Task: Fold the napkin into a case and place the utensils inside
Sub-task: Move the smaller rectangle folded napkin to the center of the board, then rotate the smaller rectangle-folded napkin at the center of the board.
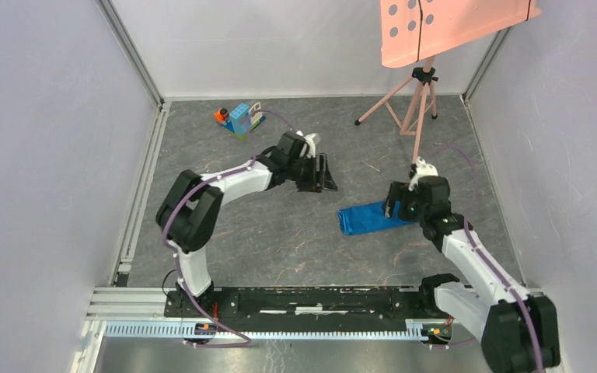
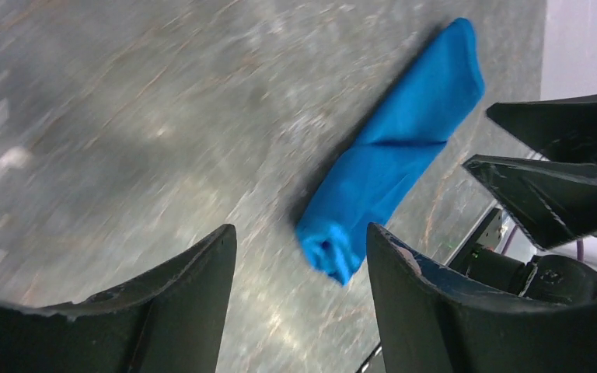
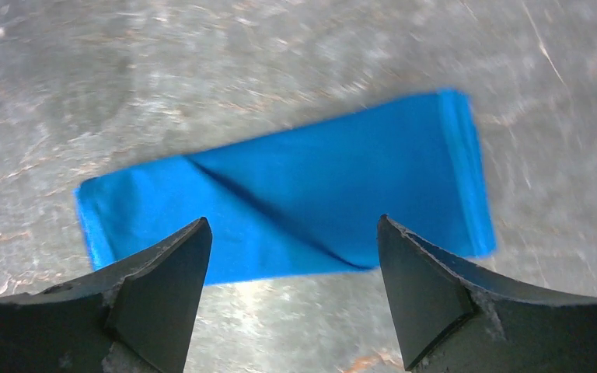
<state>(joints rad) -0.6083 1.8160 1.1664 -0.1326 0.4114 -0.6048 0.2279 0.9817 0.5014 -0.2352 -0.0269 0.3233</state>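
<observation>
The napkin (image 1: 369,217) is a bright blue cloth folded into a narrow oblong case, lying flat on the grey table right of centre. My left gripper (image 1: 325,180) hangs open up and to the left of it, apart from the cloth. Through the left wrist camera the napkin (image 2: 392,155) runs diagonally beyond my open left gripper (image 2: 301,233). My right gripper (image 1: 395,208) hovers over the napkin's right end. In the right wrist view it (image 3: 291,225) stands open and empty above the cloth's near edge (image 3: 295,194). The utensils are out of view.
A small blue-and-white toy block house (image 1: 239,118) stands at the back left. A pink tripod (image 1: 416,101) carrying a pink board (image 1: 443,27) stands at the back right. White walls close the table in, with a metal rail (image 1: 144,194) along the left side.
</observation>
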